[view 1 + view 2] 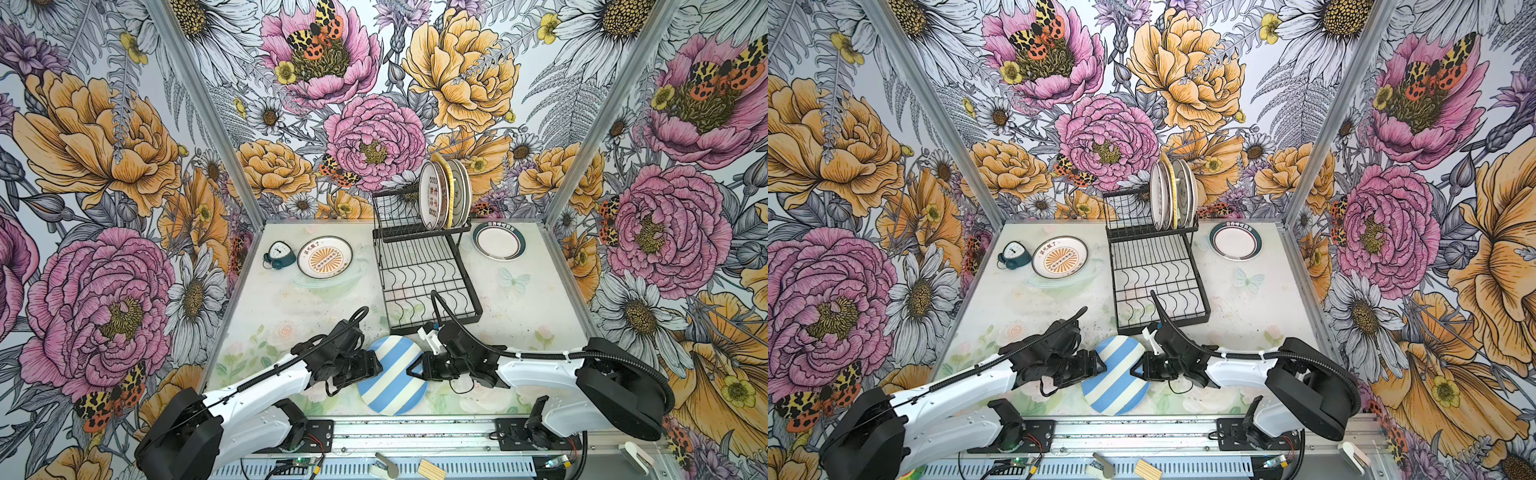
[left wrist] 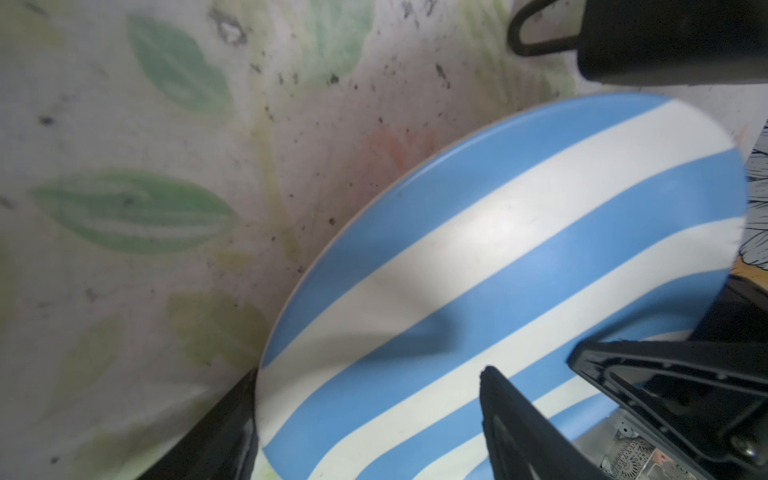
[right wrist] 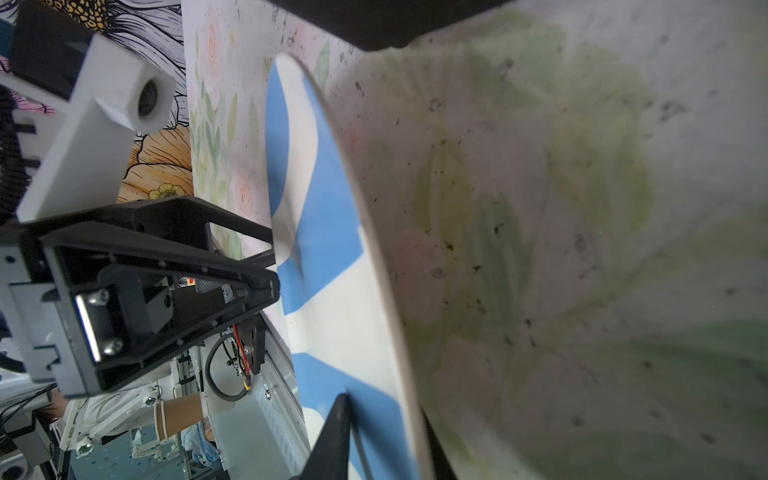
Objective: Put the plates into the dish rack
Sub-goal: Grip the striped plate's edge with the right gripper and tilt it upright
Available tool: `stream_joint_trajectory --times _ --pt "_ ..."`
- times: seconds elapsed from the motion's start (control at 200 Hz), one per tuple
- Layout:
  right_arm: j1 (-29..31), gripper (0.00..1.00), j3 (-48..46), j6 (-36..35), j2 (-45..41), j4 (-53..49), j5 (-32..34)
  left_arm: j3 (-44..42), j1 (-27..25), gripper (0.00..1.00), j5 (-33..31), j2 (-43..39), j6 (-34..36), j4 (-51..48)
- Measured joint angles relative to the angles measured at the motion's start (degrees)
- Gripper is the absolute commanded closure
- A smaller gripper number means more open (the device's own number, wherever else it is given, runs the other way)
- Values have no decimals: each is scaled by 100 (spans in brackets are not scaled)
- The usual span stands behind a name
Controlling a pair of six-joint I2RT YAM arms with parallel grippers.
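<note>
Before the dish rack (image 1: 424, 286) the striped plate (image 1: 392, 386) tilts, rim pinched by the right gripper (image 1: 412, 370); the left gripper (image 1: 379, 365) gapes around its opposite edge. Flanking the rack: orange plate (image 1: 325, 257), ringed plate (image 1: 498, 241); more plates (image 1: 444, 195) on its top shelf.

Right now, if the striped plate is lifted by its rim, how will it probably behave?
The striped plate looks smooth and glossy, so it is probably stiff yet slippery. The right gripper pinches only its rim, so the wide disc may swivel. It looks ceramic, so it likely breaks if dropped.
</note>
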Motion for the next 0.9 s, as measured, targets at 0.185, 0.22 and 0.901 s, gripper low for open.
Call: stream_joint_trajectory --times 0.185,0.22,0.901 --pt "96 100 2 -15 -175 -197 -17 -4 42 5 4 -247 -81 -212" --pt "103 100 9 -20 -258 -275 -13 -2 74 4 4 -323 -81 -280" --pt "129 100 1537 -452 -2905 -4273 1700 984 1346 1 48 -715 595 -1141"
